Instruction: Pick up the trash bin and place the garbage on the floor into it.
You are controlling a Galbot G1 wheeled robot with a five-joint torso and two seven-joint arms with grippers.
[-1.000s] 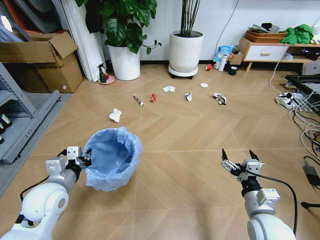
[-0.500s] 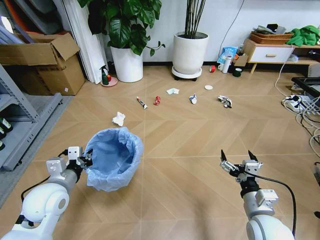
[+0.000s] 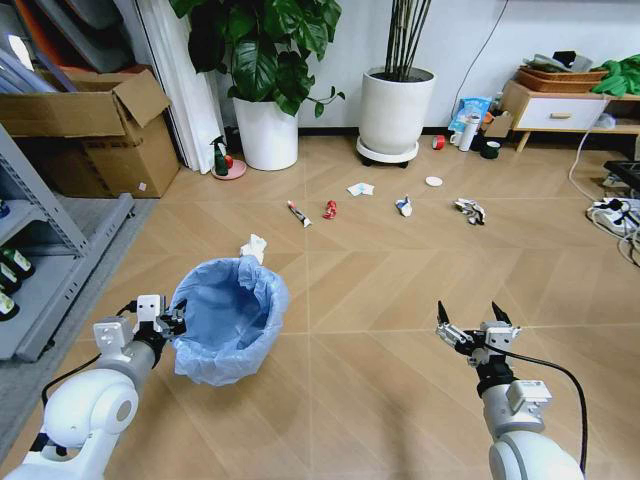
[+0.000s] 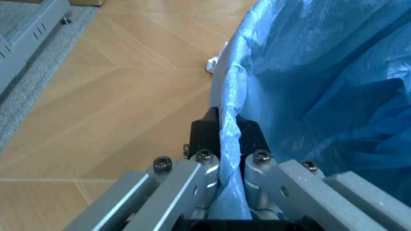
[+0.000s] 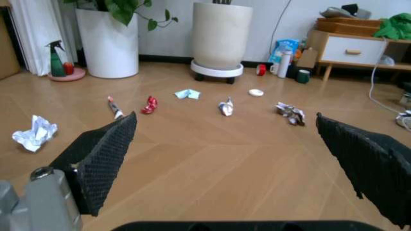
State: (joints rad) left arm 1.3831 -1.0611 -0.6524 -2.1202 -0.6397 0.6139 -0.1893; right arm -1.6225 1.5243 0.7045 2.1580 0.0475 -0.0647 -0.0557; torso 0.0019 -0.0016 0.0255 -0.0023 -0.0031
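**Op:** I am logging counts. I am seeing one trash bin [image 3: 226, 320], lined with a light-blue bag, held up off the floor [image 3: 380, 290] by the left gripper [image 3: 172, 321], low on the left of the head view. I am counting seven pieces of garbage: a crumpled tissue [image 3: 253, 247] just beyond the bin's far rim, then, farther out, a thin tube [image 3: 298, 212], a red wrapper [image 3: 330, 209], a pale folded paper [image 3: 360, 188], a small printed wrapper [image 3: 403, 206], a white disc [image 3: 434, 181] and a crumpled wrapper [image 3: 468, 210].

**Notes:** Fingers?

**Op:** The left ones are clamping the bag-covered rim; in the left wrist view the blue plastic is running between the two dark pads [image 4: 203, 136]. The right gripper [image 3: 469, 324] is hovering above bare floor at lower right, jaws spread wide, holding nothing.

**Notes:** Room?

**Op:** I am looking at herringbone wood flooring, two white plant pots [image 3: 268, 133] against the far wall, a cardboard box [image 3: 95, 125] and grey shelving [image 3: 45, 245] on the left, a low side table [image 3: 560, 108] on the right.

**Notes:** View differences?

**Op:** The right wrist view is showing the litter row low and head-on between its mesh-faced fingers [image 5: 106, 154]. The left wrist view is giving the grip on the rim up close, plus a bit of the tissue past the bag.
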